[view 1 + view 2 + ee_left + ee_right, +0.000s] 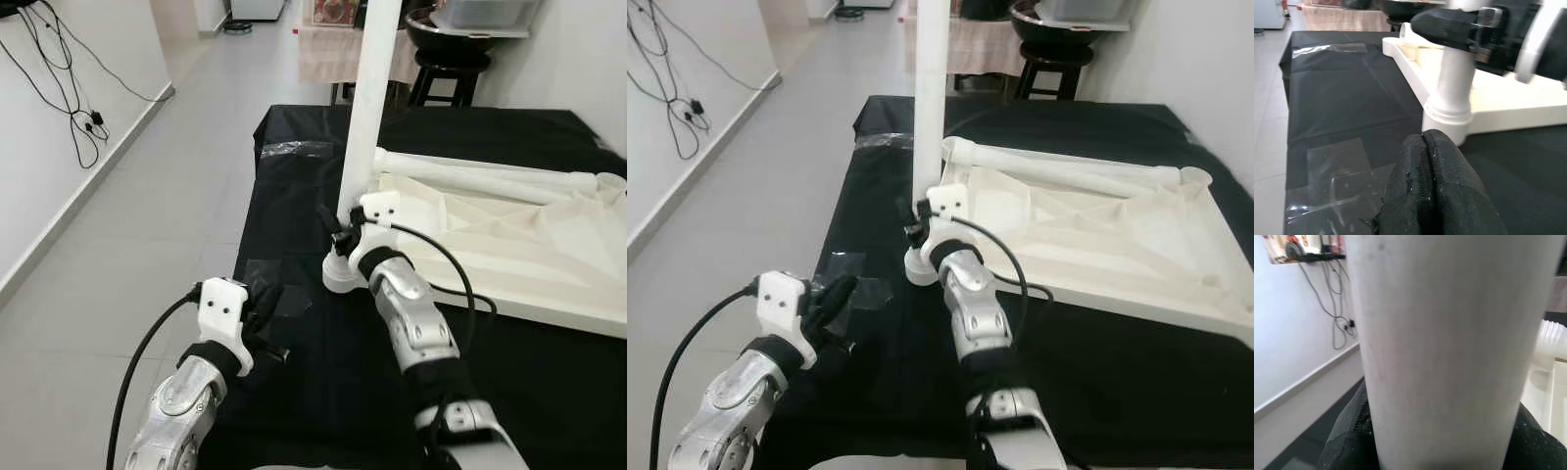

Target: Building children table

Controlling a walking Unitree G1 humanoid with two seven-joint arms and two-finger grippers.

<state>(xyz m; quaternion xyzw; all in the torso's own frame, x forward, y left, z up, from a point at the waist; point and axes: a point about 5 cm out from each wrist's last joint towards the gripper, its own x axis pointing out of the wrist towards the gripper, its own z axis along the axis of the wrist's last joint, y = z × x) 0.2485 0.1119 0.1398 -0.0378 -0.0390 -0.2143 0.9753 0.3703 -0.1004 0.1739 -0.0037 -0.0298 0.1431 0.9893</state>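
The white table top (509, 245) lies upside down on a black-covered work table (323, 392). One white leg (369, 108) stands upright in the corner socket (339, 276). My right gripper (340, 228) is shut on this leg just above the socket; in the right wrist view the leg (1449, 347) sits between the black fingers (1347, 440). More white legs (490, 176) lie across the table top. My left gripper (266, 311) is shut on nothing, low over the black cloth, a short way left of the socket (1447, 117).
Clear tape patches (294, 150) shine on the cloth. The work table's left edge drops to grey tiled floor (147, 215). Cables (73, 98) hang on the left wall. A black stool (449, 69) with a dark bowl stands behind the table.
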